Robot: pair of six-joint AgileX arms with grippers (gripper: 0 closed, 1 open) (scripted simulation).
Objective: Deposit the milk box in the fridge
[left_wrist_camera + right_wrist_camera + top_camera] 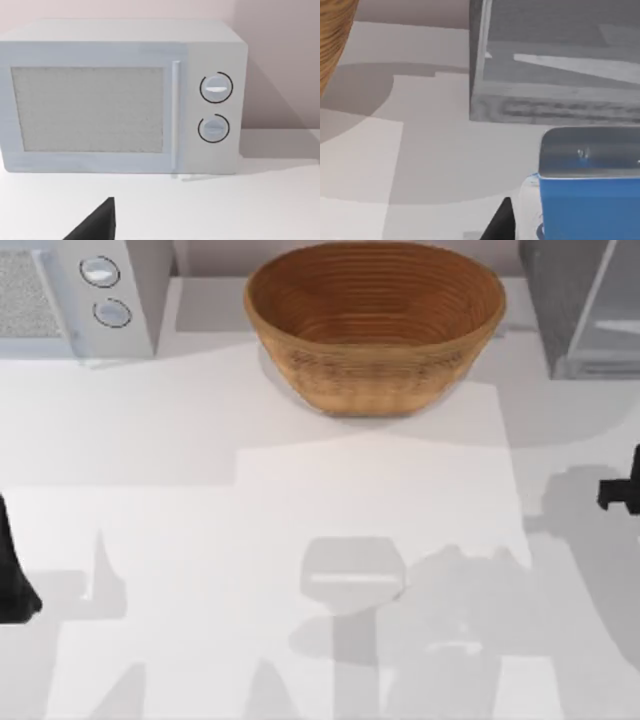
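Seemingly mid-carry: the milk box sits close under the right wrist camera, facing the fridge, which stands at the top view's upper right; insertion remains. Whether either gripper is closed, I cannot tell.

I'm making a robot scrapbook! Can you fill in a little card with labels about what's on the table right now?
milk box: blue top close to the right wrist camera, in front of the fridge
fridge: dark grey, back right corner
basket: wicker, back middle
microwave: light grey, two knobs, back left
left arm: at the left edge
right arm: at the right edge
milk in fridge: not yet
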